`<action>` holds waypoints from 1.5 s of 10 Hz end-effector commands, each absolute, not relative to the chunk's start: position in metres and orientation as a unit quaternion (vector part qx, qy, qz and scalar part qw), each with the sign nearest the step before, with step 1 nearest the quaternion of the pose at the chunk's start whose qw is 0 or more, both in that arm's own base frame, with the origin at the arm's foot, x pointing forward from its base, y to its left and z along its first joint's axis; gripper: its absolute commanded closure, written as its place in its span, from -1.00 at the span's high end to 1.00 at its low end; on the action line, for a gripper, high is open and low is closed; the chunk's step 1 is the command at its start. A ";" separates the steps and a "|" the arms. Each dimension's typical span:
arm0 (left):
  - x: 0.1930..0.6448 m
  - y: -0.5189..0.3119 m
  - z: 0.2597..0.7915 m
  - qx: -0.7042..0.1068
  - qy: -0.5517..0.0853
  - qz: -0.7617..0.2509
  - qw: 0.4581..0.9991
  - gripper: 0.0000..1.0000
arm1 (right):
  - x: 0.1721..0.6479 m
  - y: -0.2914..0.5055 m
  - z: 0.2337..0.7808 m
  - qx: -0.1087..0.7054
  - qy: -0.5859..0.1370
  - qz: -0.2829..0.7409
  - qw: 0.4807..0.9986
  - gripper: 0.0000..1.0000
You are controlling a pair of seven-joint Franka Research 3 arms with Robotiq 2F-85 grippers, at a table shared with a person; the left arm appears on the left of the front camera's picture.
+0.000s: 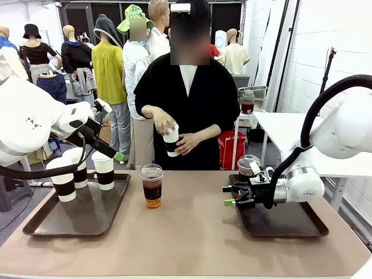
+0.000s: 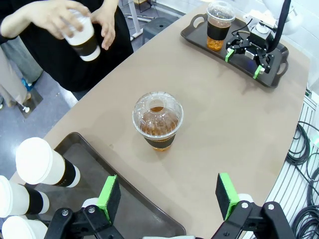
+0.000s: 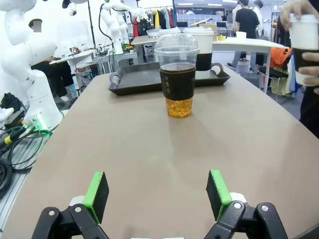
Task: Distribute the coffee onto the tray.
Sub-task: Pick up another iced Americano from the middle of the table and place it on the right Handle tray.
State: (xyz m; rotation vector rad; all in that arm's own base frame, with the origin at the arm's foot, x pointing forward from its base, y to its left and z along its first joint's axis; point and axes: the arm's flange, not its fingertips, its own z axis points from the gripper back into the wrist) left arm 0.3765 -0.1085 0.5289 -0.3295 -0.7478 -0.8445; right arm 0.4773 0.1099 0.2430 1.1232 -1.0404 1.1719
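Observation:
One clear dome-lidded iced coffee (image 1: 152, 186) (image 2: 158, 121) (image 3: 178, 74) stands on the bare table between the two trays. Three white paper cups with dark sleeves (image 1: 77, 167) (image 2: 45, 164) stand on the left tray (image 1: 40, 224) (image 2: 87, 162) (image 3: 139, 82). A second iced coffee (image 1: 248, 167) (image 2: 219, 25) sits on the right tray (image 1: 290, 224) (image 2: 197, 31). The person holds another white paper cup (image 1: 171, 140) (image 2: 82, 37) (image 3: 304, 37) in both hands above the far edge. My left gripper (image 1: 119, 156) (image 2: 168, 196) hovers open above the left tray. Open too, my right gripper (image 1: 228, 196) (image 2: 244, 57) (image 3: 157, 191) sits low at the right tray's left end, facing the middle iced coffee.
The person stands at the far side of the table in a black top. Cables (image 2: 301, 149) (image 3: 15, 139) lie coiled beside the table. Bare tabletop (image 1: 192, 232) lies between the trays and toward the front.

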 end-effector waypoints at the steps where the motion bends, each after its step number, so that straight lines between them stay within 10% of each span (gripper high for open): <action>1: 0.377 -0.106 0.528 -0.163 -0.354 -0.399 0.830 1.00 | 0.465 0.130 0.246 0.470 -0.450 0.485 0.585 1.00; 15: 0.377 -0.106 0.528 -0.163 -0.354 -0.399 0.830 1.00 | 0.523 0.265 0.243 0.479 -0.446 0.506 0.561 1.00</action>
